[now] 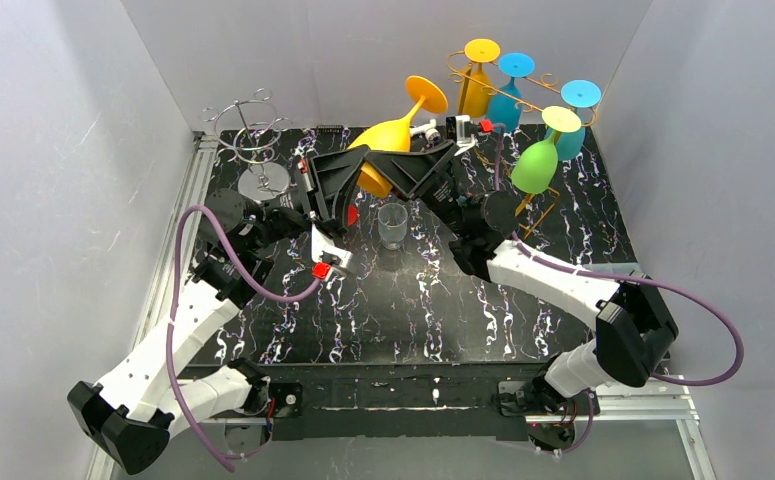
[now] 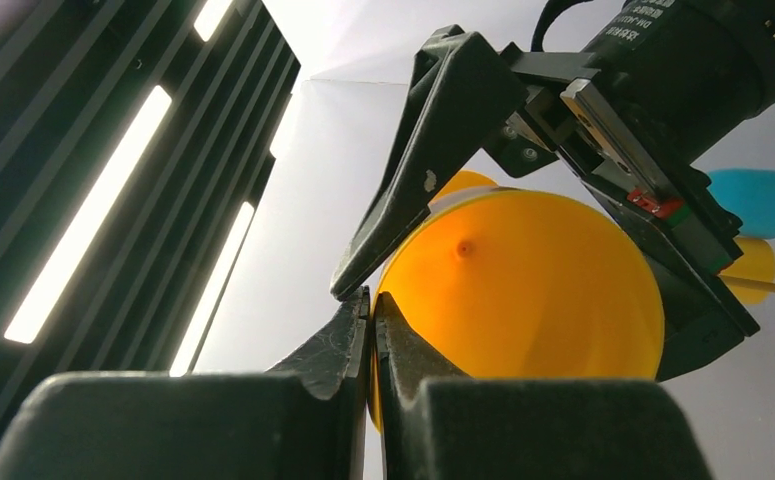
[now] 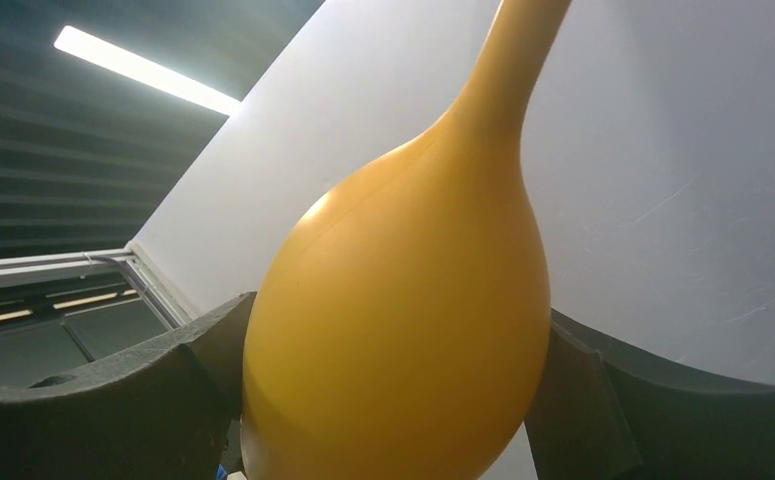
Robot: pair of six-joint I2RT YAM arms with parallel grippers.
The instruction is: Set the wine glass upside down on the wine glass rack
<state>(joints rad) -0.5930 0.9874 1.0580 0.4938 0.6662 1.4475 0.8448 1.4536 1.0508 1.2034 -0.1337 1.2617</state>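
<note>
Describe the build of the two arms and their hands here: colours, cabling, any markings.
Both arms have white link shells with black joints and black bases. A purple cable loops along each one. The left hand and right hand are black, with broad, angular, tapering fingers. Small red tabs sit near the wrists, and a white label is printed on the right wrist housing.

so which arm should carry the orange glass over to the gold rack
Right. Its hand already spans the orange glass's bowl and sits nearer the gold rack; the left hand is shut at the rim.
</note>
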